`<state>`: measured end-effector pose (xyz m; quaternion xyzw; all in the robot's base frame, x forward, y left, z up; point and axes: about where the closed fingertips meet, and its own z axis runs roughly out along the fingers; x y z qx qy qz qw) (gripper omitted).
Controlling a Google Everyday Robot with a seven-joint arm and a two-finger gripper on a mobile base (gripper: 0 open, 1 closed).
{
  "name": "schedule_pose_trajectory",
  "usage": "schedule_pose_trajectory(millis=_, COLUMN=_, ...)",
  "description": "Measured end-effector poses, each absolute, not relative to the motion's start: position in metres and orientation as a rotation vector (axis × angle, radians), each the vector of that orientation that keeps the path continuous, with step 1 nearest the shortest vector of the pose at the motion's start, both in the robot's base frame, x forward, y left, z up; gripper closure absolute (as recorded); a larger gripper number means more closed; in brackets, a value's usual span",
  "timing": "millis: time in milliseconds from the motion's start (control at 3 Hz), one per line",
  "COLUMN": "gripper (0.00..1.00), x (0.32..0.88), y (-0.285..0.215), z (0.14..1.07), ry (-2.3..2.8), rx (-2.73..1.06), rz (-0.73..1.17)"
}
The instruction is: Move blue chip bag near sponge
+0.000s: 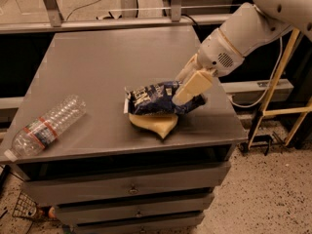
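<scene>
The blue chip bag (158, 98) is dark navy with white lettering. It lies across the back edge of the pale yellow sponge (152, 124), overlapping it, near the table's front right. My gripper (182, 94) comes in from the right on the white arm. Its cream fingers (193, 86) are opening at the bag's right end. The far finger is partly hidden behind the near one.
A clear plastic water bottle (46, 126) lies on its side at the table's front left edge. The grey table (107, 57) has drawers below. A yellow metal frame (287, 106) stands to the right of the table.
</scene>
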<state>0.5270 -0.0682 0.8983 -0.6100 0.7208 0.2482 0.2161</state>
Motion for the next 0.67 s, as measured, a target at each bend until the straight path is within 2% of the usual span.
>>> schedule_pose_trajectory(millis=333, gripper=0.0, x=0.5273, y=-0.0666, z=0.8977, ry=1.996, rx=-1.692, rz=0.689)
schedule_pose_trajectory(millis=667, gripper=0.0, x=0.529, y=-0.0671, z=0.897, ry=2.002, rx=-1.707, rz=0.662)
